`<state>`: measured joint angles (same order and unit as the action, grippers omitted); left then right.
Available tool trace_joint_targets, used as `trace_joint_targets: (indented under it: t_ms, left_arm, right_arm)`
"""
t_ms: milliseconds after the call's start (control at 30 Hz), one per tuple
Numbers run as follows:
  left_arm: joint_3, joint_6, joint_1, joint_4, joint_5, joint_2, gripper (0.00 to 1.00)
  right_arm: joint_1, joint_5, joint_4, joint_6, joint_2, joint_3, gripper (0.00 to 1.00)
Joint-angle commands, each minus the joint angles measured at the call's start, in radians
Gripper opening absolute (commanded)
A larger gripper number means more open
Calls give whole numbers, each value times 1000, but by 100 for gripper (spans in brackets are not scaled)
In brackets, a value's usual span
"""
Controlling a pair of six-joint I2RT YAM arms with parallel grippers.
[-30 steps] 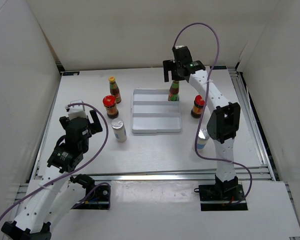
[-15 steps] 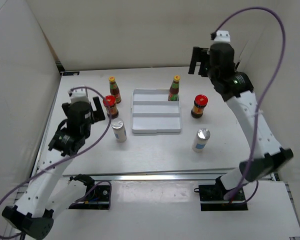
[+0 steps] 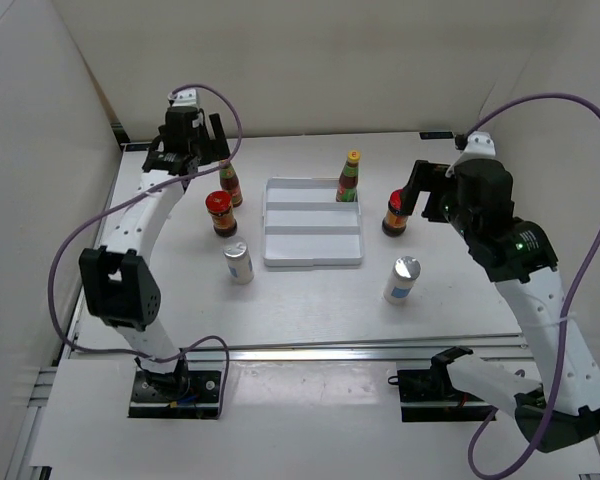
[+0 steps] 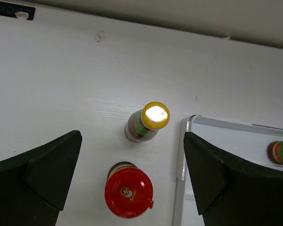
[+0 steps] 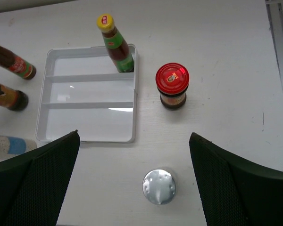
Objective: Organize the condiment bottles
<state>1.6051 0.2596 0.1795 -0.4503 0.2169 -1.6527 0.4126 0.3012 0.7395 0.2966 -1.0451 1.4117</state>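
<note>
One yellow-capped sauce bottle [image 3: 349, 177] stands in the back right corner of the white tray [image 3: 313, 262]. The other yellow-capped bottle [image 3: 228, 180], a red-lidded jar [image 3: 218, 212] and a silver-topped shaker [image 3: 239, 262] stand left of the tray. A second red-lidded jar [image 3: 396, 211] and shaker [image 3: 403, 279] stand to its right. My left gripper [image 3: 195, 150] is open and empty, high above the left bottle [image 4: 154, 116] and jar [image 4: 129, 191]. My right gripper [image 3: 430, 195] is open and empty, high above the right shaker [image 5: 159, 187] and jar [image 5: 172, 84].
The tray [image 5: 87, 139] has three stepped rows; the front two hold nothing. White walls enclose the table on the left, back and right. A metal rail [image 3: 500, 220] runs along the right edge.
The right gripper has left the bottle in the tray and drawn back to the right and nearer. The left arm has swung from the front left to the back, over the left bottle.
</note>
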Motion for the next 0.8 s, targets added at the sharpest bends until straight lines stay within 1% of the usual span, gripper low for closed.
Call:
trace_joint_targets:
  t_ms: [0,100,167,233,400,567,767]
  left_arm:
    - [41,-71,-6,82,-102,-47,100]
    - [30,-141,-6,165,-125,-97,100]
    - [30,-152,-18,223,-171,-133,100]
    - [30,-152,-29,271,-185,-154,100]
    - [9,-148,-29,311,-208,-229,100]
    - [-31,-137,-29,387,-180,-265,100]
    - [-63,-128,-29,416,-154,-275,100]
  right_arm:
    - [-9,-65,11,27,25,-33,100]
    - [-9,-97,63,15,3,-2,100]
    - [-9,-97,84,6,-6,10,100]
    - [-9,-108,84,-8,5,10,100]
    - [-9,-120,133,-27,14,41,100]
    - [-9,-132,155,-36,45,32,100]
    - [-9,-145,185,-54,68,32,100]
